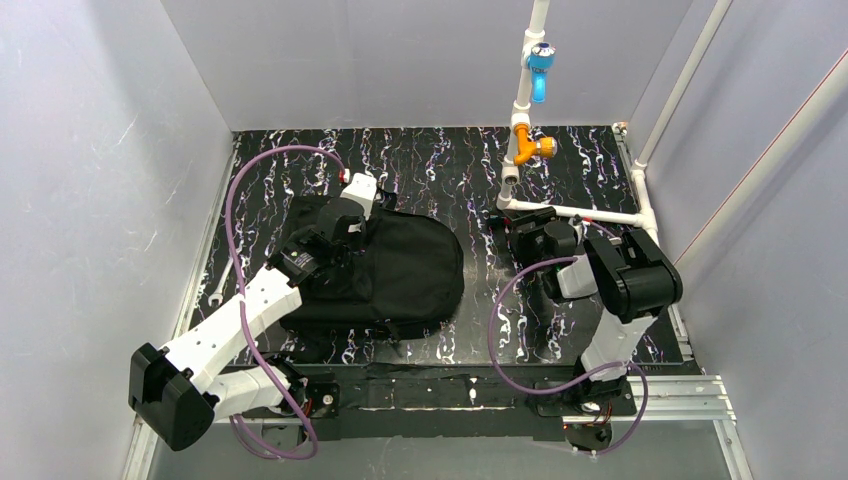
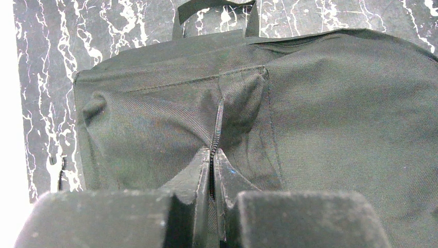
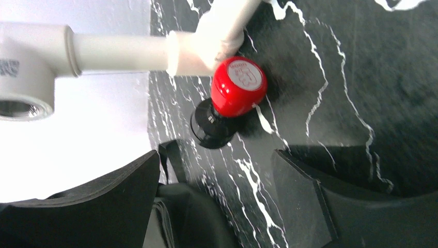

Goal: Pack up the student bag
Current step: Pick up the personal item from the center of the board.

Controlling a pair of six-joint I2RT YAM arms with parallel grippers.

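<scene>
Top external: left gripper [image 2: 212,157] extended over student bag [image 1: 410,275], pinching zipper [image 2: 219,121] | right gripper [image 3: 214,155] low, jaws spread.

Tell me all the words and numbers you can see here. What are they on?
No text here reads clearly.
Stamp: red print on the white label on its top, too blurred to read.
Pipe fitting: dark print at the picture's left edge, cut off and unreadable.
Bag: no words or labels show.
</scene>
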